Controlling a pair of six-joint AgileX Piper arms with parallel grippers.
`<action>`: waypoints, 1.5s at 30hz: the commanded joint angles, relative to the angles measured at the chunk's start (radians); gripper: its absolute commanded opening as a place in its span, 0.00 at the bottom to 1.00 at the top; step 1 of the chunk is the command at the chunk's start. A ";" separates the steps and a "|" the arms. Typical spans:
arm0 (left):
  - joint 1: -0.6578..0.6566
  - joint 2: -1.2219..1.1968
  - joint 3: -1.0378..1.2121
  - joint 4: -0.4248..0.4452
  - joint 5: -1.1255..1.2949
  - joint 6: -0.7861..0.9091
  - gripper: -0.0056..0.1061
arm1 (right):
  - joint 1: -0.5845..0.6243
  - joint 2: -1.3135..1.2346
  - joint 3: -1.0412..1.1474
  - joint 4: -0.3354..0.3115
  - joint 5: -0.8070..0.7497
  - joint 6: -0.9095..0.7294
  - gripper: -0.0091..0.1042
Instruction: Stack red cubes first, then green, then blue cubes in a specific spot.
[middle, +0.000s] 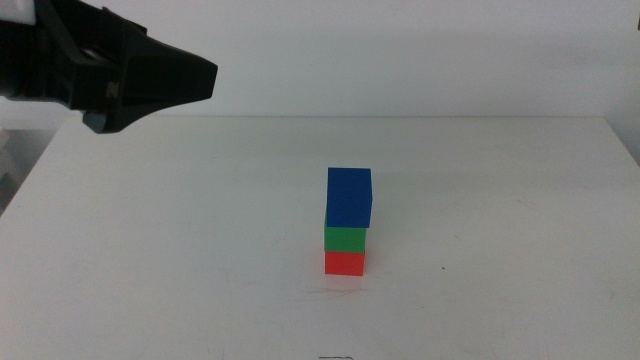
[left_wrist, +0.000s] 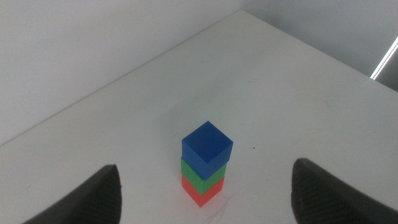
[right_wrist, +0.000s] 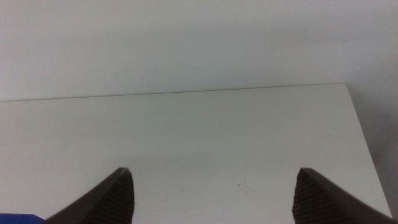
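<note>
Cubes all stacked up in one tower on the white table (middle: 150, 260): the red cube (middle: 344, 262) sits at the bottom, flat on the tabletop, the green cube (middle: 345, 238) rests on top of it, and the blue cube (middle: 349, 197) crowns the pile. The tower stands roughly midway across the table, a touch toward the right edge and nearer the front edge than the back. From the middle view the blue cube looks shifted slightly to the right, overhanging the green one a little, while red and green line up neatly.

Up high over the back-left corner hangs the left gripper (middle: 205, 80), well apart from the tower and touching nothing. Its wrist view shows the two dark jaws spread wide, the tower framed in the gap between them, with nothing held.

Over on the other side, the right gripper (right_wrist: 211, 193) does not appear in the middle view. Its own wrist view shows its jaws parted wide as well, empty, looking out over bare tabletop toward the far edge, with a sliver of blue at the lower corner.
</note>
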 joint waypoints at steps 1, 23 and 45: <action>0.003 -0.012 -0.026 -0.052 -0.048 -0.004 0.89 | -0.007 -0.018 -0.023 -0.006 -0.054 -0.014 0.66; 0.038 -0.082 0.093 0.831 -0.779 -0.637 0.89 | -0.007 -0.018 -0.023 -0.017 -0.055 -0.015 0.66; 0.036 -0.148 0.199 0.636 -0.781 -0.677 0.89 | -0.007 -0.058 0.007 -0.032 -0.075 -0.015 0.66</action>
